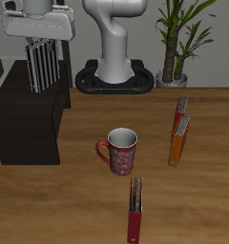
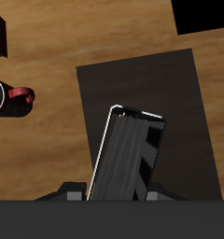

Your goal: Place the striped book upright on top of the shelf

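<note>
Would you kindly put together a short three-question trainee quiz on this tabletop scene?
1. True or false: the striped book is lying flat on the table.
2. The gripper is: A) open and empty, B) shut on the striped book, C) shut on the mug.
3. Fill in: directly below the held book is the ___.

Key:
1. False; it hangs upright in the gripper.
2. B.
3. The shelf, its flat top under the book in the wrist view.
</note>
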You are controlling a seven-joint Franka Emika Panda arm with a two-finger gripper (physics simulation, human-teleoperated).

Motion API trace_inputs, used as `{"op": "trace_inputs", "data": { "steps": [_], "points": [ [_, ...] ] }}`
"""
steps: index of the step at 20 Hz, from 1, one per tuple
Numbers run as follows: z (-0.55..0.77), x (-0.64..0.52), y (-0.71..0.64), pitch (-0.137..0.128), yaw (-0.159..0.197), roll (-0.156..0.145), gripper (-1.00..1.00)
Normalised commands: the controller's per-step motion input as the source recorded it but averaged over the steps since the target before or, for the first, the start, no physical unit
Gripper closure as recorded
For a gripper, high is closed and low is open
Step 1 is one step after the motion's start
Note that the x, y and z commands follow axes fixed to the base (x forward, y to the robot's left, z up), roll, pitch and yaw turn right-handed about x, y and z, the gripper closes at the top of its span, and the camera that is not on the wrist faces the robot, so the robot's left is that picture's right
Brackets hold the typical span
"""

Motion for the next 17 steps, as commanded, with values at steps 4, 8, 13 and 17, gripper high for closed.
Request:
{"op": "trace_inputs", "data": {
  "steps": [4,8,13,17],
  "points": [
    [-0.28,0.07,-0.1,0.023,-0.037,-0.036,1.0],
    [-0.17,-0.03,-0.1,0.011,-0.036,-0.036,1.0],
    [-0.22,-0.02,-0.15,0.023,-0.022,-0.097,1.0],
    [-0.25,0.0,-0.04,0.021,0.017,-0.067,-1.0]
  ]
}}
